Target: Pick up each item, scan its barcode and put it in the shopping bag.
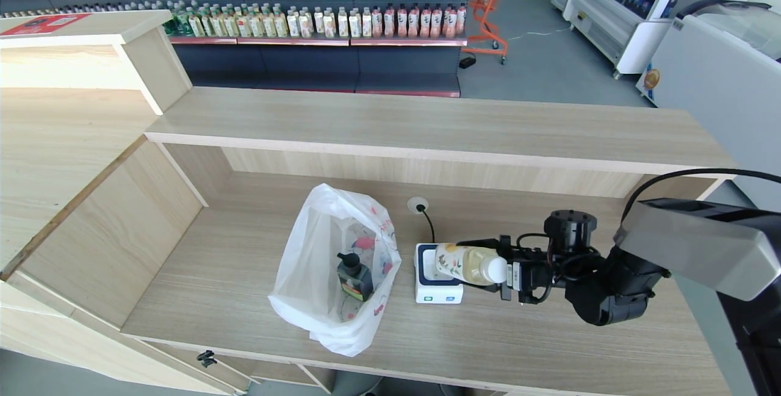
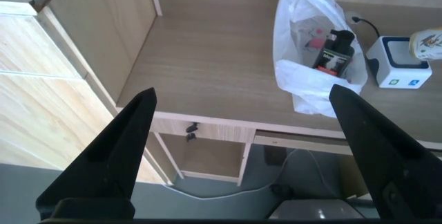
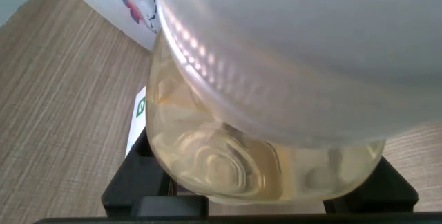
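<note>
A pale yellow drink bottle [image 1: 467,263] with a white cap lies sideways in my right gripper [image 1: 485,265], which is shut on it just above the white scanner box [image 1: 436,289]. In the right wrist view the bottle [image 3: 276,99] sits close to the lens, with the scanner's edge [image 3: 140,110] behind it. The white shopping bag [image 1: 317,262] stands open to the scanner's left, with a dark pump bottle [image 1: 354,277] inside. My left gripper [image 2: 242,162] hangs open off the counter's front edge, well apart from the bag [image 2: 311,72], pump bottle [image 2: 335,51] and scanner [image 2: 400,61].
The scanner's black cable runs to a round outlet [image 1: 418,205] in the counter [image 1: 213,286]. A raised wooden ledge [image 1: 427,124] walls the back and a side panel [image 1: 116,225] closes the left. Shelves of drinks stand beyond.
</note>
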Robot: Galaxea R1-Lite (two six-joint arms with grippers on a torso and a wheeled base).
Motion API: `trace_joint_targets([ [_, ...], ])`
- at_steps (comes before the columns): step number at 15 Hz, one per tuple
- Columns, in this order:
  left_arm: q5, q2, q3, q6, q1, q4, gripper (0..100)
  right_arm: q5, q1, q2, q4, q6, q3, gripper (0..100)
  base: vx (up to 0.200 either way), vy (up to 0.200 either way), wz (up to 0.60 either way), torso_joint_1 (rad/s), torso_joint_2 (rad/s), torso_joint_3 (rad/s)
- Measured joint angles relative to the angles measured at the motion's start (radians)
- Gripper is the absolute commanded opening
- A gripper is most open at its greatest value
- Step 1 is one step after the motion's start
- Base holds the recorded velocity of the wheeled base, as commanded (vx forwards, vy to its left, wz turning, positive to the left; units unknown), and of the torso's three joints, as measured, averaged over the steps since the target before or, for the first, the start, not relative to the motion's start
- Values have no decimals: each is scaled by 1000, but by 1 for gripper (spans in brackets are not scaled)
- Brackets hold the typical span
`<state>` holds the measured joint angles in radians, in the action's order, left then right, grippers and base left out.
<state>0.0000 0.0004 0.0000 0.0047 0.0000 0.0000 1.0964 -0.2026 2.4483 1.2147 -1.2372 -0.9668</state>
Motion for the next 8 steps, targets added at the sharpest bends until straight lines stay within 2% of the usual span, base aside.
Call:
trace_joint_targets([
  [8,0,0,0,0,0,0,100,29,-11,52,2,1,-81,0,0,0,0,0,0,0],
])
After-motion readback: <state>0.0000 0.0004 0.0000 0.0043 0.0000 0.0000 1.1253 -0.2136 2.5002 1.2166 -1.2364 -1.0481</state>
